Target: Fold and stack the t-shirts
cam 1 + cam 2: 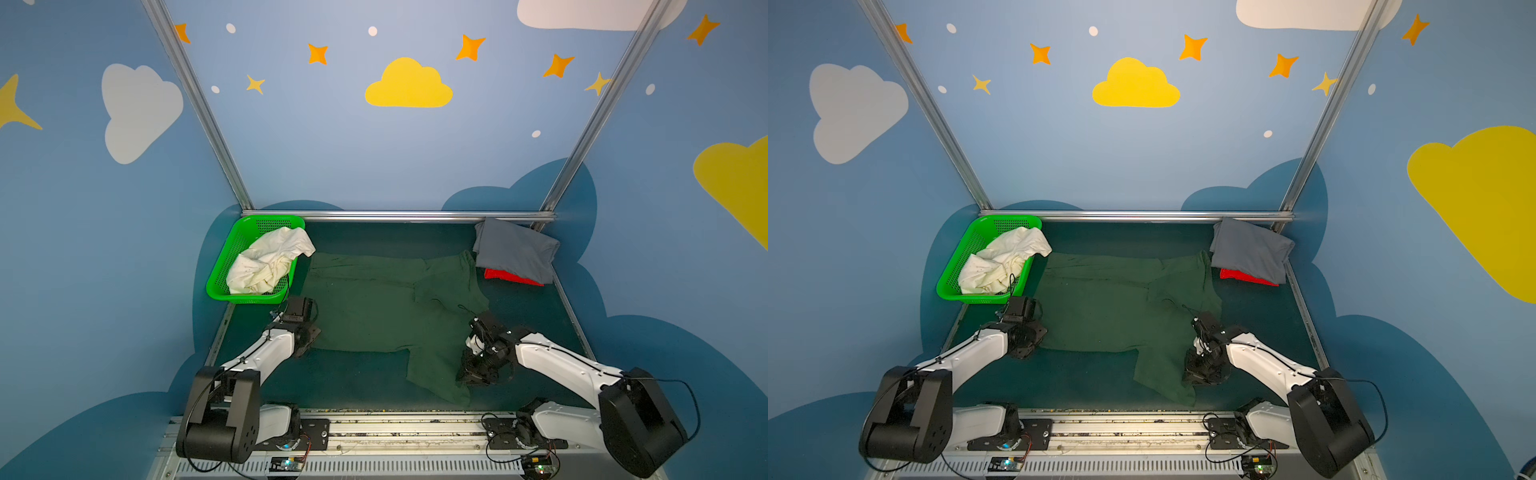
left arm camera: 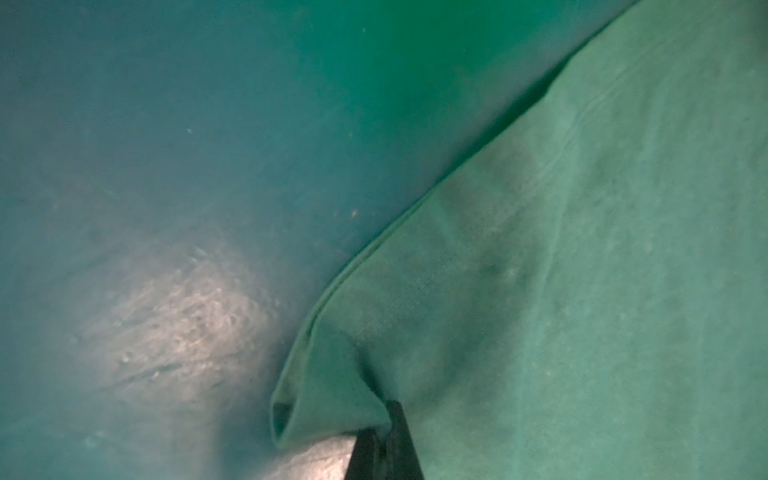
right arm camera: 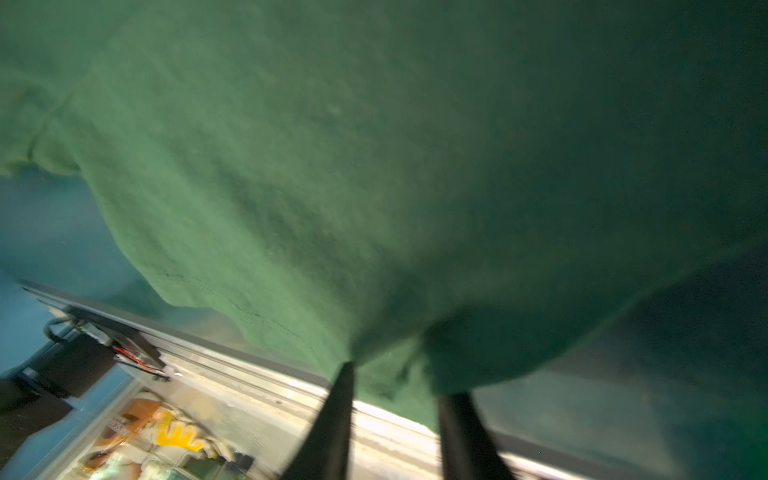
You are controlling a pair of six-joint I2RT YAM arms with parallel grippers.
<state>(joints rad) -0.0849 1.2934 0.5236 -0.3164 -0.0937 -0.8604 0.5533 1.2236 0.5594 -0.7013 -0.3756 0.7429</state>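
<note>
**Hazard: uneven hold, skewed fold**

The dark green t-shirt [image 1: 374, 307] lies spread on the mat [image 1: 353, 382], mid-table. The left gripper [image 2: 384, 415] is fully closed, pinching a hem corner. The right gripper [image 3: 395, 374] is narrowed onto a thick bunch of cloth at the near sleeve. The thin corner pinch may slip under tension. The bunched grab may drag extra layers, skewing the fold.
</note>
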